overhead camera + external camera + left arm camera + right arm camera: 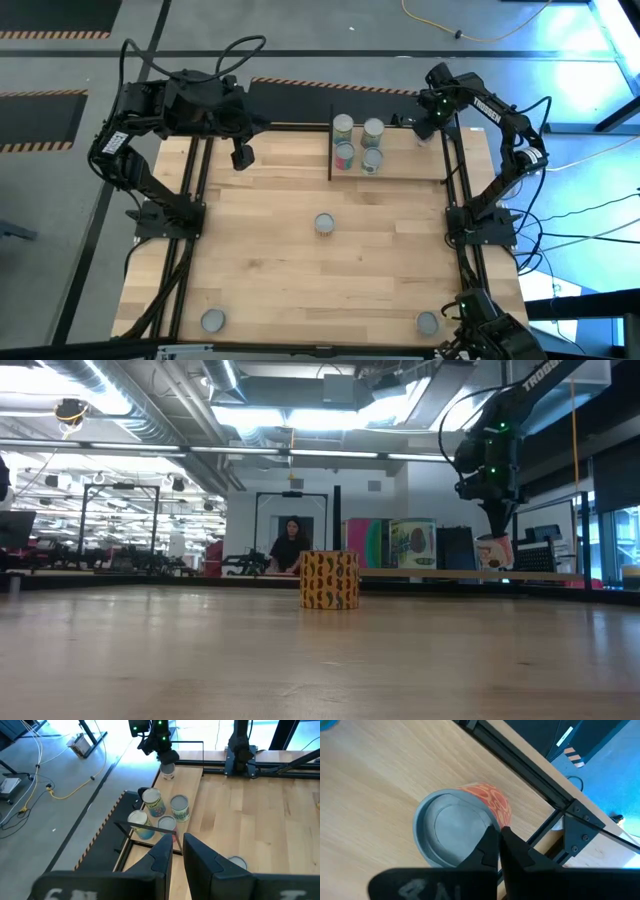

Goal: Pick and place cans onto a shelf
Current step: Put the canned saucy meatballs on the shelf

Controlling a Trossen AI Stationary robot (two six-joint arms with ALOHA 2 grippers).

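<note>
4 cans [357, 144] on shelf [400, 165], 3 on table [270, 250], right tool [424, 130] at shelf's far corner.

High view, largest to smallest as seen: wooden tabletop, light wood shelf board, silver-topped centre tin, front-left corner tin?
1. Wooden tabletop.
2. Light wood shelf board.
3. Silver-topped centre tin and front-left corner tin look alike; not ranked.

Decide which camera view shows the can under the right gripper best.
Right wrist view: the can fills it, grey top and orange label. High view hides it beneath the right gripper; low and left wrist views show it small.
</note>
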